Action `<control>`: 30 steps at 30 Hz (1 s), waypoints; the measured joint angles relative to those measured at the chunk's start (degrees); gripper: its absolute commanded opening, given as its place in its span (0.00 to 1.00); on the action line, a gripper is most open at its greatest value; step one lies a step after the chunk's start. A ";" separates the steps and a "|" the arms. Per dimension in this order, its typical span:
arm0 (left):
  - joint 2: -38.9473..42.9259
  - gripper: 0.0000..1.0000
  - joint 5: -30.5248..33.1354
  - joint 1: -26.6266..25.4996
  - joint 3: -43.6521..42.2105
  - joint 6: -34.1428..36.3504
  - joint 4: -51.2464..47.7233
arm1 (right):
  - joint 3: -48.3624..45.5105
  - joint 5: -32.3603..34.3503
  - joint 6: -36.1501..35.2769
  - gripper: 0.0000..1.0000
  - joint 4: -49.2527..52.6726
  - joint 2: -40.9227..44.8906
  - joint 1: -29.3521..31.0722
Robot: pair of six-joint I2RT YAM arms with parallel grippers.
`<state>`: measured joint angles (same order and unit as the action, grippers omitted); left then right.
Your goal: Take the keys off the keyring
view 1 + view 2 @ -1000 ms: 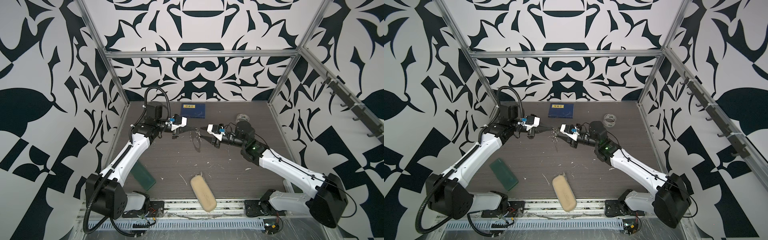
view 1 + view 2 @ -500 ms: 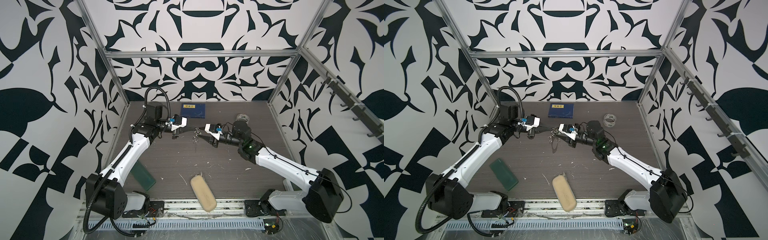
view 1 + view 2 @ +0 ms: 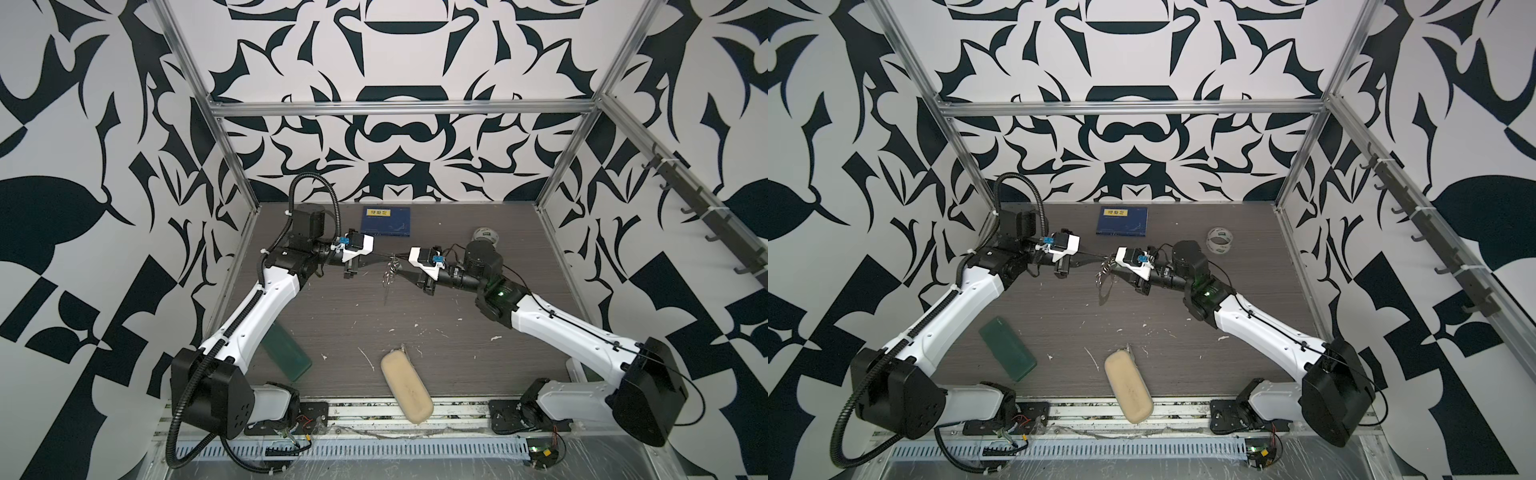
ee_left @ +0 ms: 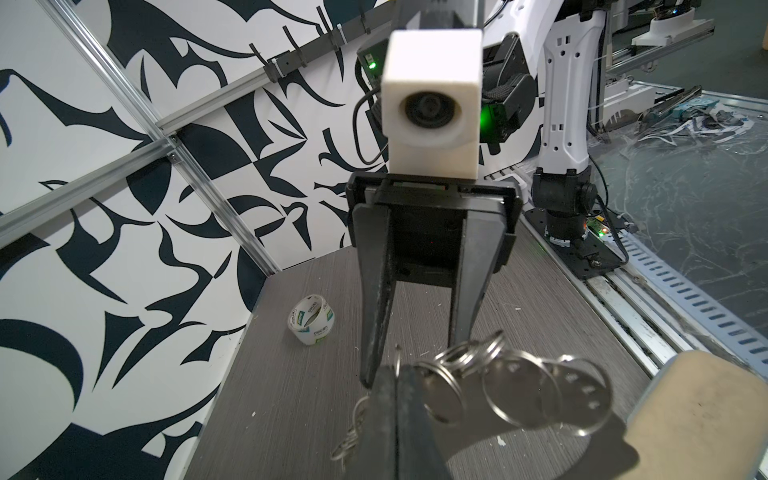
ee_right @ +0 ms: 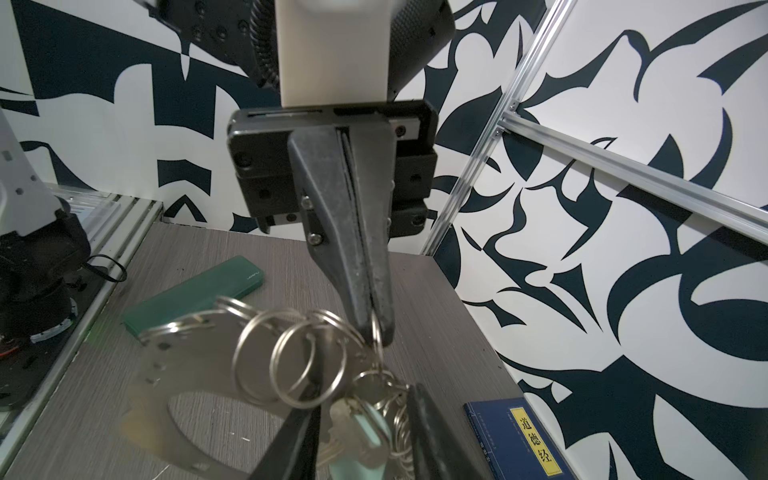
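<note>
tan oblong case: closest to me, well in front of the blue book, lying aslant with its near end past the front edge of the surface
green flat case: also well in front of the blue book, off to its left, lying flat; the left arm covers part of it in a top view
white flecks: strewn over the surface in front of the blue book
keyring: up in the air a little in front of the blue book, between the two pincers; a bunch of wire rings with a thin loop dangling under it
keys: hanging low in that bunch, one with a pale head cover plain in the right wrist view; flat silvery plates hang alongside, rather blurred
left pincer: pressed together, its tips nipping one wire ring of the keyring, reaching in from the left of the blue book
right pincer: reaching in from the right of the blue book, tip to tip with the left pincer; its fingers stand partly spread with the keys and small rings between them, and whether they squeeze the bunch I cannot tell
tape roll: about as far back as the blue book, well off to its right
blue book: farthest from me, flat on the surface close under the back wall, a yellow label on its cover
</note>
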<state>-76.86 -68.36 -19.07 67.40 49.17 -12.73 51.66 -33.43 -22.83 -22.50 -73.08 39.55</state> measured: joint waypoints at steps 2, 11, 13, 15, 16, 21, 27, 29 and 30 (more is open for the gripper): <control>0.07 0.00 0.00 0.00 -0.02 0.00 -0.02 | 0.07 -0.02 0.00 0.37 0.02 0.02 0.17; 1.11 0.00 0.04 0.00 -0.02 0.02 -0.35 | 1.46 -0.07 -0.50 0.29 0.37 -0.15 0.28; 1.22 0.00 0.04 0.00 -0.02 0.07 -0.37 | 1.68 0.02 -0.72 0.26 0.33 -0.15 0.28; 1.27 0.00 0.07 0.00 -0.02 0.15 -0.37 | 1.70 0.07 -1.03 0.26 0.37 -0.15 0.28; 1.27 0.00 0.07 0.00 -0.02 0.17 -0.37 | 1.70 0.15 -1.09 0.25 0.39 -0.15 0.28; 1.33 0.00 0.20 0.00 -0.02 0.17 -0.37 | 1.70 0.90 -1.51 0.24 0.42 -0.15 0.28; 1.53 0.00 0.24 0.00 -0.02 0.15 -0.37 | 1.70 2.62 -1.97 0.25 0.44 -0.15 0.28; 1.53 0.00 0.26 0.00 -0.02 0.15 -0.37 | 1.70 3.08 -1.97 0.26 0.44 -0.15 0.28; 1.53 0.00 0.26 0.00 -0.02 0.15 -0.37 | 1.70 3.28 -1.97 0.26 0.44 -0.15 0.28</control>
<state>-75.33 -68.10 -19.07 67.37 49.32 -13.10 53.36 -30.15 -24.80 -22.06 -73.23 39.83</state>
